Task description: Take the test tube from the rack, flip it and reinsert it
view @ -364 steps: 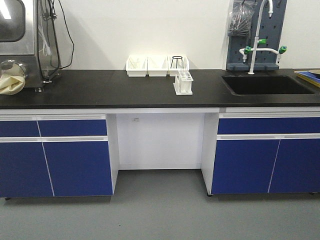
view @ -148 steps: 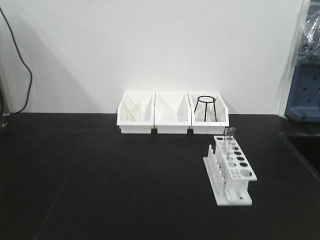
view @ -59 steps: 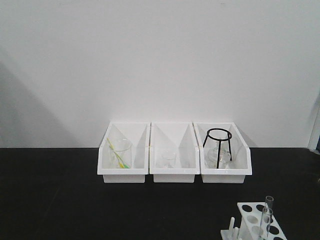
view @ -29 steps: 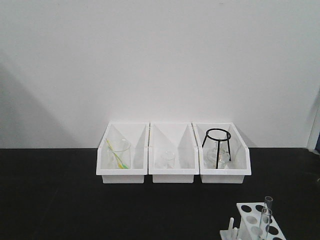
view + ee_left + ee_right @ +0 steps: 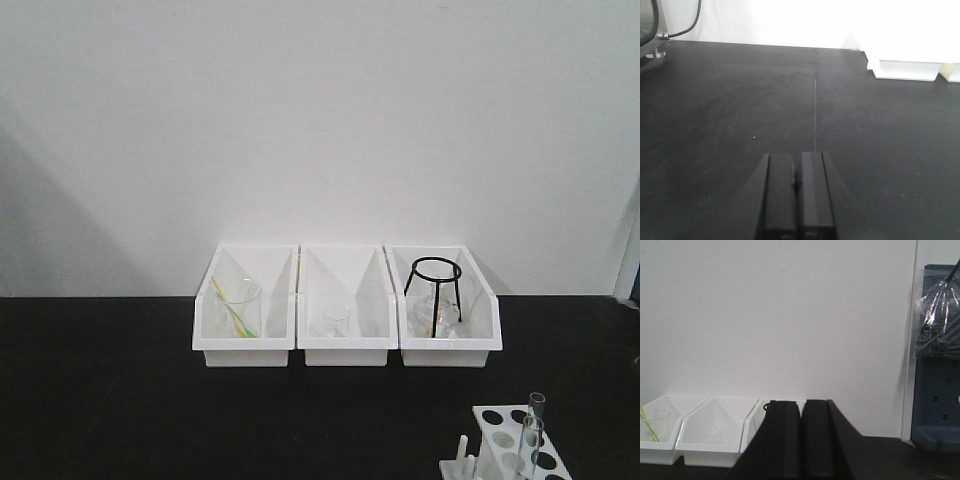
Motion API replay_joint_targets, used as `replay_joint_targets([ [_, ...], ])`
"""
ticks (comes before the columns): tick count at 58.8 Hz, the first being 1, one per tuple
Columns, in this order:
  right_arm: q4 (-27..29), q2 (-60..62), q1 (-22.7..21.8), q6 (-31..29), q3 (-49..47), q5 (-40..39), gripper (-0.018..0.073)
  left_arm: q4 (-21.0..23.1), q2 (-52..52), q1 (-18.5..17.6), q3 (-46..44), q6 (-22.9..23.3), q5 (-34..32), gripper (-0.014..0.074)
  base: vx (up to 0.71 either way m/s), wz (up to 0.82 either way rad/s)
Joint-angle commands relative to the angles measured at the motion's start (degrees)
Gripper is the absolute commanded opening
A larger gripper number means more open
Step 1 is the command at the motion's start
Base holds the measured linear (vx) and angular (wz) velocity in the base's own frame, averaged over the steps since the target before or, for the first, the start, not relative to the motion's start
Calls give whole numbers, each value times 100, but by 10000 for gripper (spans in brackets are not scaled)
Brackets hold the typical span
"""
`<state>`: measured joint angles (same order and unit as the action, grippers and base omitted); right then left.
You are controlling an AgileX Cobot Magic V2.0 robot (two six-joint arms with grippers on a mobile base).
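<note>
The white rack (image 5: 487,414) sits at the bottom right of the front view, cut off by the frame edge. Two clear test tubes stand upright in it, one (image 5: 537,408) behind the other (image 5: 527,440). Neither gripper shows in the front view. My left gripper (image 5: 796,155) is shut and empty, hovering over bare black benchtop. My right gripper (image 5: 801,402) is also shut and empty, pointing at the white wall above the bins. Neither wrist view shows the rack or the tubes.
Three white bins (image 5: 347,345) line the wall: a beaker with a yellow-green stick (image 5: 238,312), a small beaker (image 5: 335,320), and a black tripod ring (image 5: 437,290) over glassware. A blue pegboard (image 5: 937,390) with a plastic bag stands at the right. A black cable (image 5: 690,20) hangs far left.
Over the last seconds the front view closed in on the bench until the rack slid to the bottom right edge. In the last half second that view stays still while my right gripper rises.
</note>
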<state>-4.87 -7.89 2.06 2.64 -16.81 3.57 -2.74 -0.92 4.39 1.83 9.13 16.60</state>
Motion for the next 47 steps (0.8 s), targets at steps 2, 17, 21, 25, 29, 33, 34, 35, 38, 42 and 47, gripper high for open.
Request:
replay_joint_targets([
  [2, -60, -606, -19, -8, -619, -218, -8, 20, -62, -42, -1, -2, -498, -6, 0, 0],
  [17, -54, -1512, -19, -8, -719, 16, 15, 20, -62, -42, -1, -2, -498, -6, 0, 0],
  [21, -54, -1794, -19, -8, -719, 30, 45, 20, -62, -42, -1, -2, -498, -6, 0, 0],
  [25, -54, -1998, -19, -8, -719, 10, 90, 20, -62, -42, -1, -2, -498, -6, 0, 0],
  [29, -48, -2179, -19, -8, -719, -38, 151, 20, -62, -42, -1, -2, -498, -6, 0, 0],
  [33, -48, -2335, -19, -8, -719, -73, 228, 20, -62, -42, -1, -2, -498, -6, 0, 0],
  [34, -48, -2365, -19, -8, -719, -81, 244, 20, -62, -42, -1, -2, -498, -6, 0, 0],
  [35, -48, -2395, -19, -8, -719, -81, 270, 20, -62, -42, -1, -2, -498, -6, 0, 0],
  [38, -48, -2505, -19, -8, -719, -110, 328, 20, -62, -42, -1, -2, -498, -6, 0, 0],
  [42, -48, -2623, -19, -4, -719, -122, 397, 20, -62, -42, -1, -2, -498, -6, 0, 0],
  [47, 27, -2773, -19, 61, -707, -137, 468, 20, -62, -42, -1, -2, -498, -6, 0, 0],
])
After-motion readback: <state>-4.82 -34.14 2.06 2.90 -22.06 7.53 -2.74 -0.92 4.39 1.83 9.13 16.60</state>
